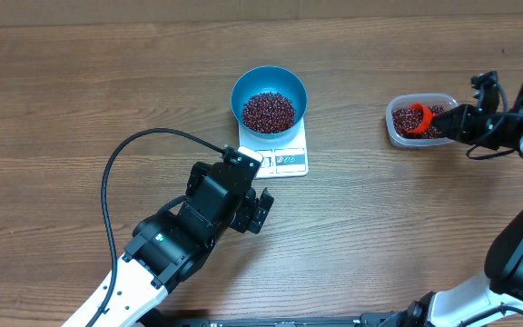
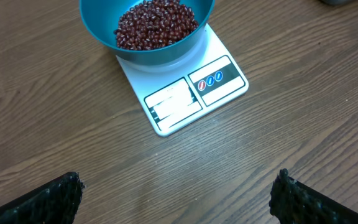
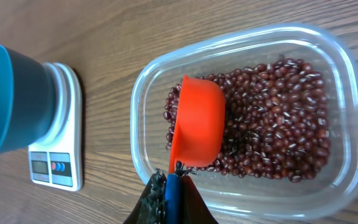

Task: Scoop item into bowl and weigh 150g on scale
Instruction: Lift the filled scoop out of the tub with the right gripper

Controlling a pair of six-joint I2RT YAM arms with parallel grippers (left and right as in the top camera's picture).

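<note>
The blue bowl (image 1: pixel 269 86) stands on the white scale (image 1: pixel 288 160) and holds a heap of dark red beans (image 1: pixel 269 111). My left gripper (image 1: pixel 236 187) hovers just in front of the scale, open and empty; its fingers (image 2: pixel 48 200) frame bare wood below the scale (image 2: pixel 191 96) and the bowl (image 2: pixel 104 25). At the right, my right gripper (image 1: pixel 452 116) is shut on the blue handle (image 3: pixel 173 193) of a red scoop (image 3: pixel 197 121). The scoop sits tilted among the beans (image 3: pixel 278 124) in a clear tub (image 3: pixel 347 93).
The clear tub (image 1: pixel 394 127) sits at the right of the table, about a bowl's width from the scale. A black cable (image 1: pixel 121 154) loops over the wood left of the left arm. Bare wood lies between scale and tub.
</note>
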